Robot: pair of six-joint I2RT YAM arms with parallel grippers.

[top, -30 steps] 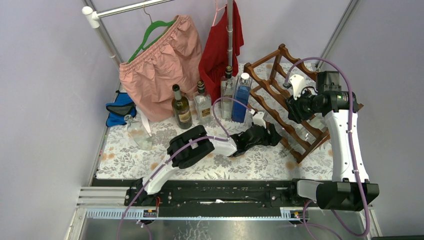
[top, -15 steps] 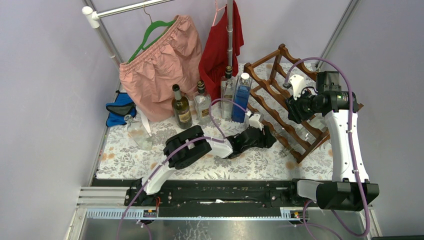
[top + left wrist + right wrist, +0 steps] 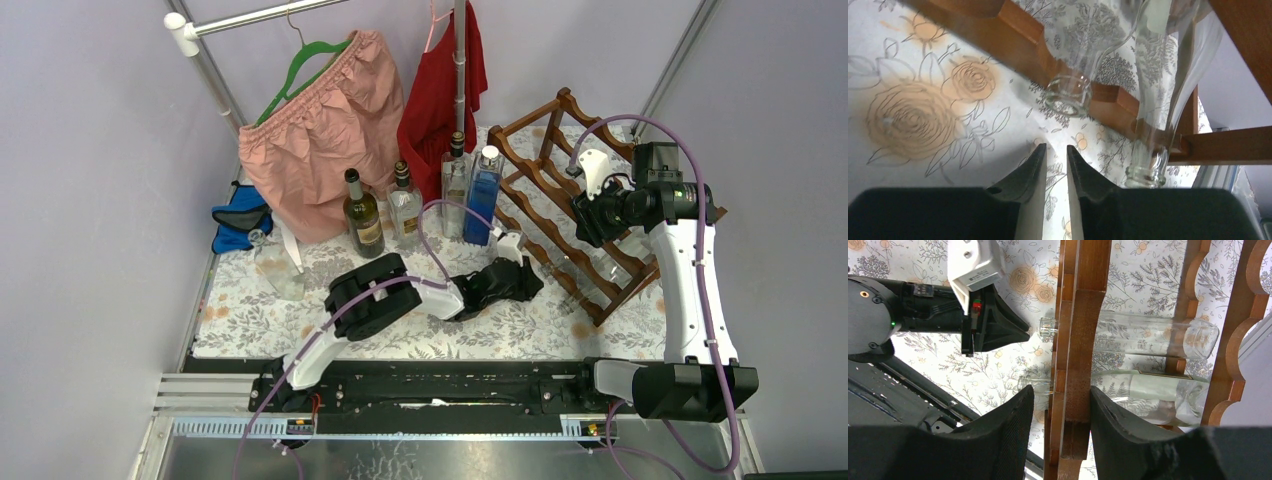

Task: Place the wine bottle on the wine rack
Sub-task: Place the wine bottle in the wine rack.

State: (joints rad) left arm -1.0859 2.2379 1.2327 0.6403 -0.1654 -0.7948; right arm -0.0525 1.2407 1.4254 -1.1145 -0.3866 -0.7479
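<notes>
The reddish-brown wine rack [image 3: 566, 102] stands at the table's right. Two clear glass bottles lie in its low tiers. The upper wine bottle [image 3: 1148, 335] pokes its neck [image 3: 1068, 92] out past the front rail [image 3: 1013, 37]. The lower bottle [image 3: 1153, 392] carries a pale label. My left gripper [image 3: 1055, 147] is shut on nothing, hovering over the flowered cloth a short way in front of that neck; it also shows as the left gripper [image 3: 1018, 332] in the right wrist view. My right gripper [image 3: 1062, 392] straddles the rack's front rail [image 3: 1090, 315], fingers against the wood.
Several upright bottles stand left of the rack: a dark green one [image 3: 363, 215], two clear ones [image 3: 405, 210], and a blue one [image 3: 483, 195]. Pink shorts [image 3: 320, 130] and a red garment [image 3: 440, 90] hang behind. A blue object [image 3: 240, 222] lies far left.
My left gripper has shut and drawn back from the rack toward the table's middle, leaving the bottle lying in the rack. The right arm has held still on the rail.
</notes>
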